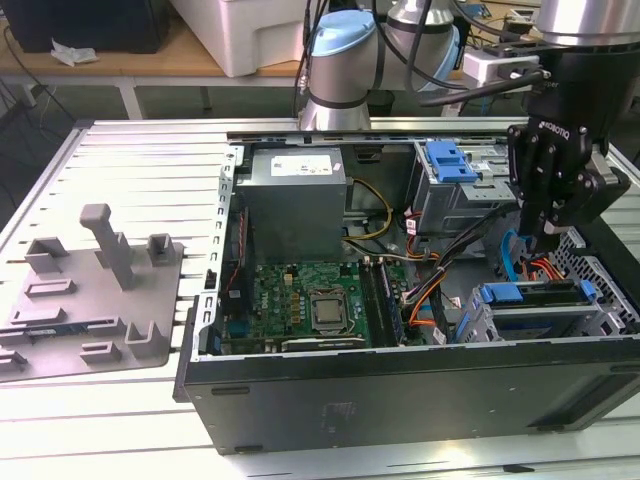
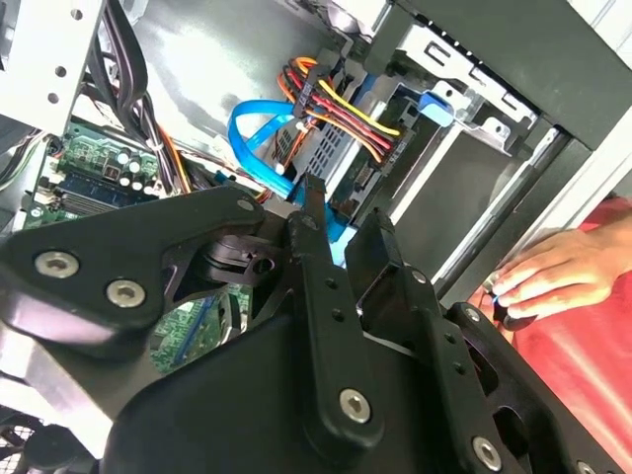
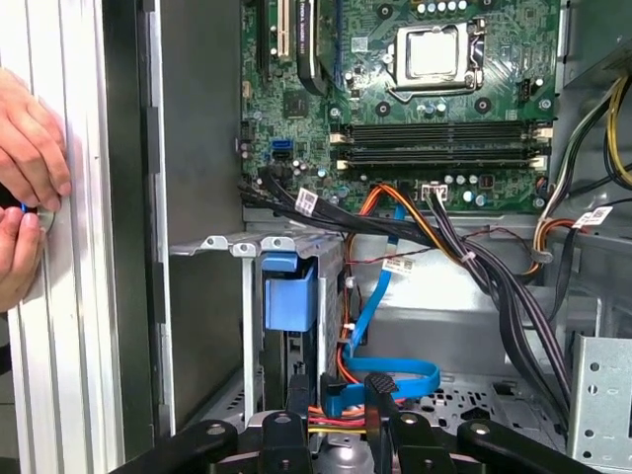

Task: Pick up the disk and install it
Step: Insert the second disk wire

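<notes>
A big silver metal surface [image 1: 120, 150] with long grooves holds everything. On it lies a large black computer case [image 1: 400, 400] with its side off, so the inside shows. The black end effector [image 1: 545, 240] hangs inside the case, at the end on the exterior view's right.

Far from the end effector, out on the exterior view's left, lies a flat grey plastic tray [image 1: 90, 300] with blocks sticking up. Inside the case, well away from the end effector, sits a big grey metal box [image 1: 295, 200]. Next to that box is a green circuit board [image 1: 300, 295] with a shiny square chip in the middle.

The disk [image 1: 530, 294], a flat silver drive in a blue plastic frame, sits in a grey metal cage just below the end effector. In the first wrist view the blue end of the disk [image 3: 289, 296] pokes out of the cage, a little way off from the fingertips.

The end effector [image 3: 338, 410] has its two black fingers [image 3: 380, 405] apart. It is holding nothing. In the second wrist view the end effector [image 2: 346, 232] shows a gap between the fingers.

A bright blue flat cable [image 3: 395, 375] loops close to the fingertips, with red, yellow and orange wires beside it.

A person's hand [image 3: 30, 148] rests on the surface outside the case wall.
</notes>
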Action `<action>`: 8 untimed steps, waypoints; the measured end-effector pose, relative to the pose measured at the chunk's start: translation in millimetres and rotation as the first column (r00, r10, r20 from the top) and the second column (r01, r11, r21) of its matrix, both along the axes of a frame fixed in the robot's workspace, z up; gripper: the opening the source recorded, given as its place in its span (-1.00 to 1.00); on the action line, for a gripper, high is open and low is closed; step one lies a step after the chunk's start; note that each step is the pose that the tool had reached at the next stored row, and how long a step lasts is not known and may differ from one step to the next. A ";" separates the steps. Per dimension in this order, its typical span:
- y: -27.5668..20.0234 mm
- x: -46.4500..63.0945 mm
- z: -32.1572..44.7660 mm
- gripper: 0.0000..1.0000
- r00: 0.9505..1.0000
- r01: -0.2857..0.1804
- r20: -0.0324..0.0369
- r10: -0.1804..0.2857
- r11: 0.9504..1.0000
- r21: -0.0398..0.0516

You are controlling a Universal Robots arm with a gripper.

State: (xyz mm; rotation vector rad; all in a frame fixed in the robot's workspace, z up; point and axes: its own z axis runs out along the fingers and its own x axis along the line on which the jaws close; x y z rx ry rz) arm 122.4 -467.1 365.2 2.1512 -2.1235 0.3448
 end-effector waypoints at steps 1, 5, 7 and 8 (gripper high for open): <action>0.0 -0.6 0.0 -0.28 1.000 0.010 0.002 -0.010 1.000 0.000; 0.0 -0.9 0.0 -0.28 0.999 0.041 0.002 -0.041 0.999 0.000; 0.0 -0.9 0.1 -0.28 0.998 0.060 0.002 -0.060 0.998 0.000; 0.0 -0.9 0.0 -0.28 0.998 0.066 0.002 -0.066 0.998 0.000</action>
